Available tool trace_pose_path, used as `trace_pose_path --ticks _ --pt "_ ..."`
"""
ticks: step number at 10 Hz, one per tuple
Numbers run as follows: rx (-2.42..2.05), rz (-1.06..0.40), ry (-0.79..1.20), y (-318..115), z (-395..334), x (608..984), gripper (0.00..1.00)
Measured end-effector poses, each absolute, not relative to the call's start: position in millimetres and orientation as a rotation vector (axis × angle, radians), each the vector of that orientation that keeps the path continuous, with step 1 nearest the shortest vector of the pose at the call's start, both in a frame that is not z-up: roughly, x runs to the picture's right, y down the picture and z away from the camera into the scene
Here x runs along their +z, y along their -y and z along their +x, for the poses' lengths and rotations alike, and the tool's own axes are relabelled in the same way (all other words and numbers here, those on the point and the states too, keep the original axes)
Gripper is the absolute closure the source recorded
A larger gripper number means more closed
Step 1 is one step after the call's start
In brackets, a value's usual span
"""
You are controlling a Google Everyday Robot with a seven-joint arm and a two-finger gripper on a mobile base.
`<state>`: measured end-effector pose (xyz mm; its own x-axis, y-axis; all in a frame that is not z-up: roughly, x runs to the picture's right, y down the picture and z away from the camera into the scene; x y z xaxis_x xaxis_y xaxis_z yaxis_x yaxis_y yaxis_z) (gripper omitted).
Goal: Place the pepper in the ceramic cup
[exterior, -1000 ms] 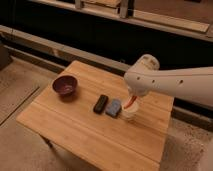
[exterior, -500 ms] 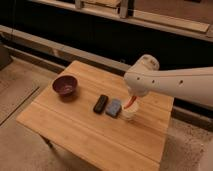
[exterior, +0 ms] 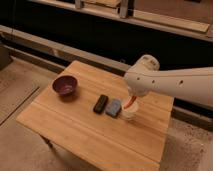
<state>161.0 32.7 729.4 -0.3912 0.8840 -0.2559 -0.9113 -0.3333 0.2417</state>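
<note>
The ceramic cup (exterior: pixel 129 111) stands on the wooden table (exterior: pixel 75 135) beside a grey-blue block (exterior: pixel 113 107); the gripper (exterior: pixel 131 98), directly above it, is clamped on the pepper (exterior: pixel 130 102), which slants steeply, lower tip at the cup's mouth; the maroon bowl (exterior: pixel 65 85) sits well apart.

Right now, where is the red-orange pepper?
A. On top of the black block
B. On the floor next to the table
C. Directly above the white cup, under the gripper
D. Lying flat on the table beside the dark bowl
C. The pepper hangs from the shut gripper directly over the white ceramic cup, far from the dark bowl and the black block.
</note>
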Motion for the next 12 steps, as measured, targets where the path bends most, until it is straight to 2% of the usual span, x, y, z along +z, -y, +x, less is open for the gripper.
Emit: trace_pose_path --ticks 9,10,12 --pt "1.928 -0.096 -0.413 -33.4 160.5 730.4 1.00" --pt "1.928 -0.096 -0.413 -33.3 160.5 730.4 0.97" --pt "1.928 -0.096 -0.414 -33.3 160.5 730.4 0.77"
